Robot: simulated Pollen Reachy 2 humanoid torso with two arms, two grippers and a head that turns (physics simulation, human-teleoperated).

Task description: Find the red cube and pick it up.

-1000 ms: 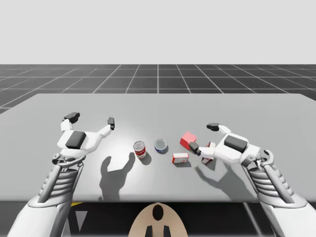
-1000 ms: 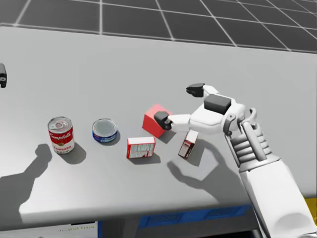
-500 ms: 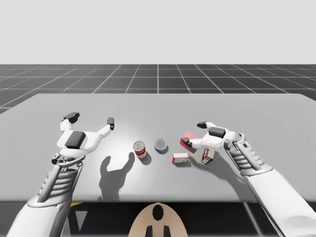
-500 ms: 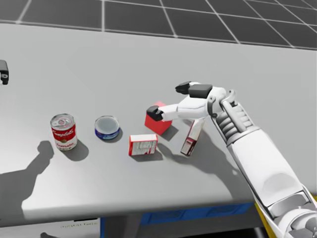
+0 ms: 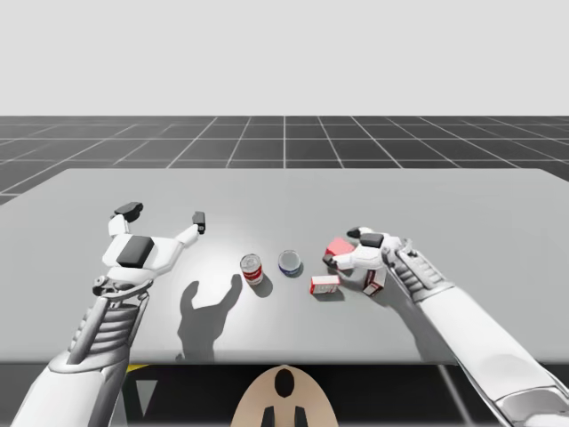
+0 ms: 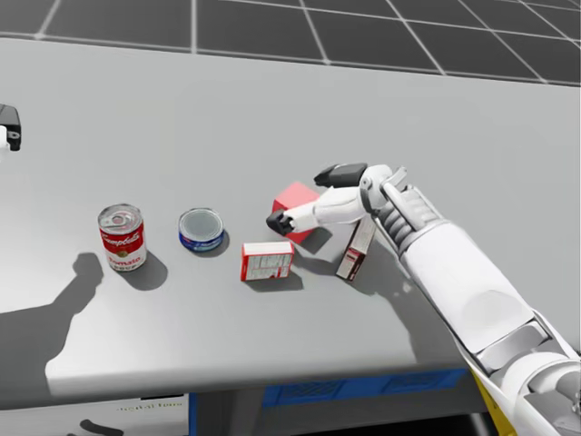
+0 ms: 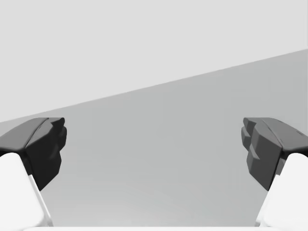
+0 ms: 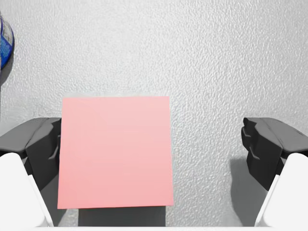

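The red cube point(image 8: 115, 151) sits on the table point(image 8: 207, 57), between the fingers of the robot's right gripper point(image 8: 154, 144). It is tight beside one finger, with a gap to the other. The gripper is wide open and holds nothing. A squeeze looks like the next job.

One red cube point(image 6: 295, 198); two cans, a red-and-white can point(image 6: 122, 238) and a low blue can point(image 6: 201, 229); two red-and-white boxes, a flat box point(image 6: 266, 262) and a narrow box point(image 6: 357, 250); one table point(image 6: 272, 109).
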